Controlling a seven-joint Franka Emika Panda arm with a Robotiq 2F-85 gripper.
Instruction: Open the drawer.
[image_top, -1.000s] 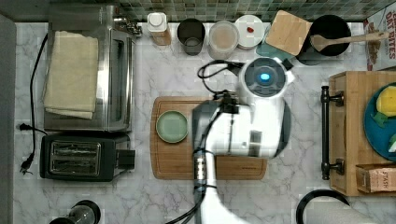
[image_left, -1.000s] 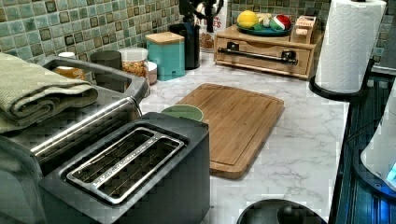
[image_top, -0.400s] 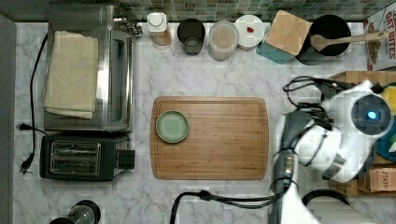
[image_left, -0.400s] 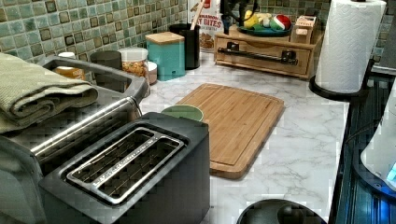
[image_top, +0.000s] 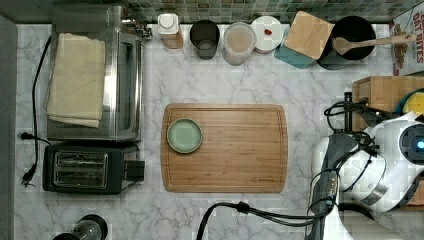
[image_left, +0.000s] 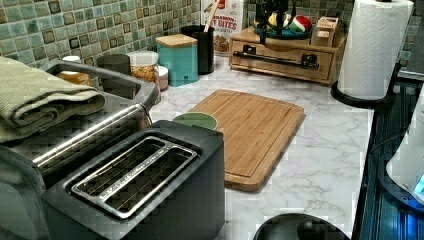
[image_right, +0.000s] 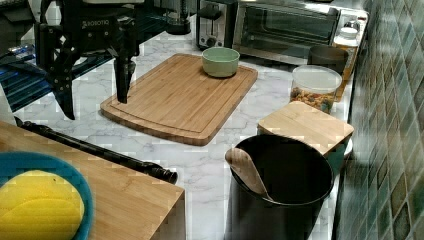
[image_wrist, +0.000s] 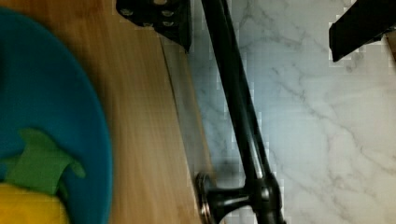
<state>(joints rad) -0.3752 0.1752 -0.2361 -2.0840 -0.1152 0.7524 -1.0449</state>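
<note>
Gripper (image_right: 95, 82) hangs spread wide at the right view's upper left, above the drawer's (image_left: 285, 60) black handle (image_wrist: 238, 121); best to drop straight, straddle the bar, squeeze, pull squarely outward.

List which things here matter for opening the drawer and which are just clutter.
Job:
light-wood drawer
its long black bar handle
open black claw

Clutter:
grooved wooden cutting board
small green bowl
black toaster
white paper towel roll
</note>
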